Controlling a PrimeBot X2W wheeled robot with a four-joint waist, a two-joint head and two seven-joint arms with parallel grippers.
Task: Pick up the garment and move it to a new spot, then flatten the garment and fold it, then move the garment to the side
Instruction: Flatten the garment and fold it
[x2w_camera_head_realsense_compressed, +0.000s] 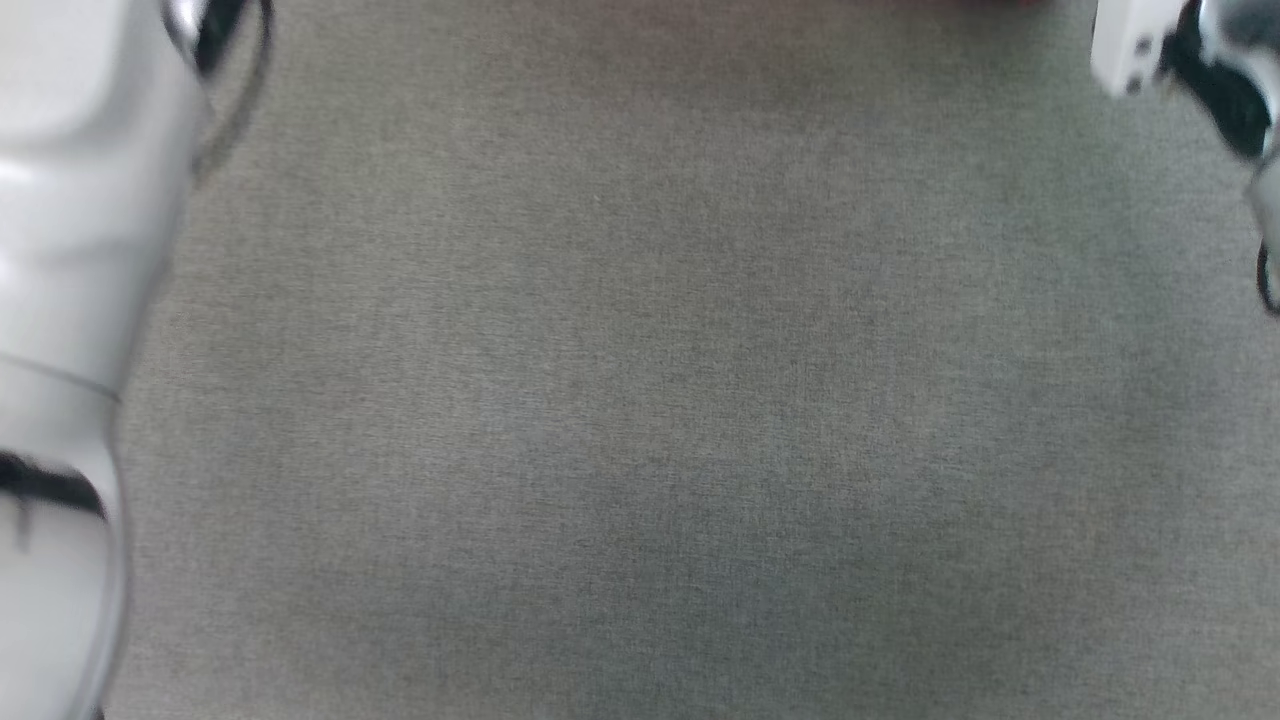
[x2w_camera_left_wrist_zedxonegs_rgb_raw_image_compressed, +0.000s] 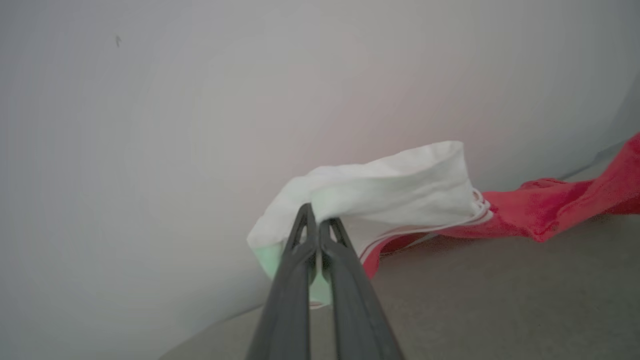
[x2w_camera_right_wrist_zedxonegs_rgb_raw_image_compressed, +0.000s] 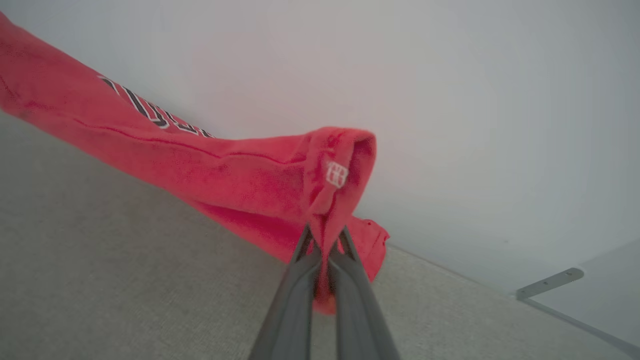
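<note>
Where the left wrist view looks along its fingers, the left gripper (x2w_camera_left_wrist_zedxonegs_rgb_raw_image_compressed: 316, 220) is seen rising from the bottom centre, clamped tight on the white end panel of the garment (x2w_camera_left_wrist_zedxonegs_rgb_raw_image_compressed: 395, 192). The panel is bunched at the middle of the frame, thin red-and-white stripes (x2w_camera_left_wrist_zedxonegs_rgb_raw_image_compressed: 425, 231) are shown along its lower edge, and the red cloth is trailed off to the right edge over a grey fabric surface (x2w_camera_left_wrist_zedxonegs_rgb_raw_image_compressed: 500, 300). In the right wrist view the right gripper (x2w_camera_right_wrist_zedxonegs_rgb_raw_image_compressed: 325, 237) is likewise pinched on red cloth at the frame's centre. From there the garment is stretched toward the upper left, where dark, white-edged lettering (x2w_camera_right_wrist_zedxonegs_rgb_raw_image_compressed: 150, 112) is carried. A small white mark (x2w_camera_right_wrist_zedxonegs_rgb_raw_image_compressed: 336, 174) is seen just above the fingertips. A pale wall (x2w_camera_right_wrist_zedxonegs_rgb_raw_image_compressed: 450, 100) is shown behind, and a metal bracket (x2w_camera_right_wrist_zedxonegs_rgb_raw_image_compressed: 550, 282) at the lower right. In the blurred head view a pale forearm (x2w_camera_head_realsense_compressed: 70, 250) is seen along the left edge.
</note>
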